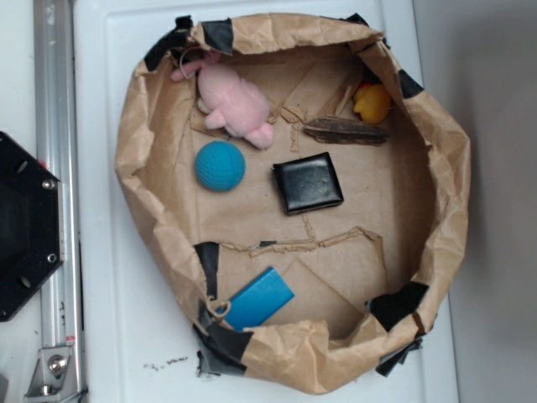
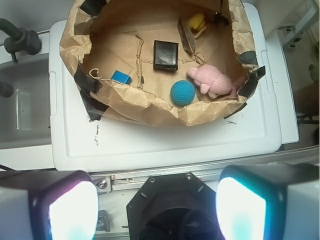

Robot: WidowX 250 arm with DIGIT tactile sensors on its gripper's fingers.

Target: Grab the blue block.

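Blue block (image 1: 259,298) first, so get your bearings from the brown paper nest (image 1: 436,210), the biggest thing here: the slab lies flat inside it, hard against the crumpled wall beside a black tape patch (image 1: 209,264), well apart from the black wallet (image 1: 308,183) and the teal ball (image 1: 220,165). Come down steeply and clear the rim, since the wall crowds one long edge. Your gripper (image 2: 156,202) hangs high outside the nest, fingers (image 2: 70,207) spread wide, holding nothing.
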